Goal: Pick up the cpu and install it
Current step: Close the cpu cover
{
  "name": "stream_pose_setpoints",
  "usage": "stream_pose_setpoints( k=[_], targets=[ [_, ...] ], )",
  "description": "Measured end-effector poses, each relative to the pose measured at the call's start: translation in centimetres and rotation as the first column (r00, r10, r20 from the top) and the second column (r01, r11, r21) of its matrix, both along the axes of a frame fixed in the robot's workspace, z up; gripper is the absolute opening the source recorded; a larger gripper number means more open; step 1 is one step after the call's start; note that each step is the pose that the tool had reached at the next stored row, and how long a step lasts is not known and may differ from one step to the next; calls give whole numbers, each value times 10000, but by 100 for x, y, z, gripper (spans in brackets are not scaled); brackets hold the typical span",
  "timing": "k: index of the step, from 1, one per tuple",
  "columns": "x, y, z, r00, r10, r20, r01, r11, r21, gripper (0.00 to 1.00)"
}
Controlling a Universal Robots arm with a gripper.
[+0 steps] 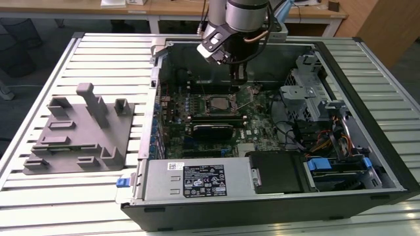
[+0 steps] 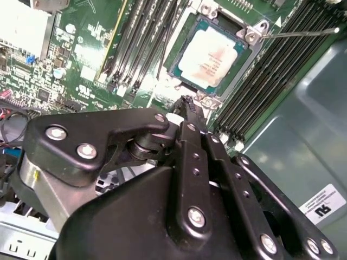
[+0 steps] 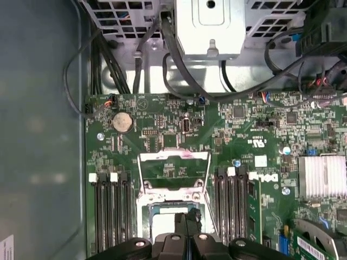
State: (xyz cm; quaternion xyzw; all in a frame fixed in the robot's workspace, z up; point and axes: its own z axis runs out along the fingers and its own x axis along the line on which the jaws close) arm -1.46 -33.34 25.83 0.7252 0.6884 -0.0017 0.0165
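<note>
- A slatted metal tabletop [image 1: 98,54] carries everything, and wooden desks [image 1: 164,7] stand behind it.
- On the exterior view's left sits a grey tray [image 1: 78,132] of upright blocks, well apart from the work.
- To its right lies the open case [image 1: 387,162], with its green board [image 1: 172,129] facing up.
- The cpu [image 2: 214,54] lies flat in the socket [image 2: 178,64] mid-board, silvery top up. A thin lever [image 2: 298,33] is beside it, and the load plate [image 3: 173,168] is folded back.
- The end effector [image 2: 187,105] hangs just beside the socket, fingers brought together with nothing between them.
- Handling, as I judge it: the chip is light, stiff and smooth-topped, so it may slip, and its underside is fragile. It is best held by two opposite green edges, kept level and never pressed hard into the socket.
</note>
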Motion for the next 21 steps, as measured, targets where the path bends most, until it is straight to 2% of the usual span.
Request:
stream_pose_setpoints(
  k=[7,18,21],
  targets=[
    [119,31,-15,10000,1,1,-1,10000,1,11],
    [289,45,-25,10000,1,-2,-1,10000,3,11],
    [312,45,-27,10000,6,-1,-6,10000,91,11]
  ],
)
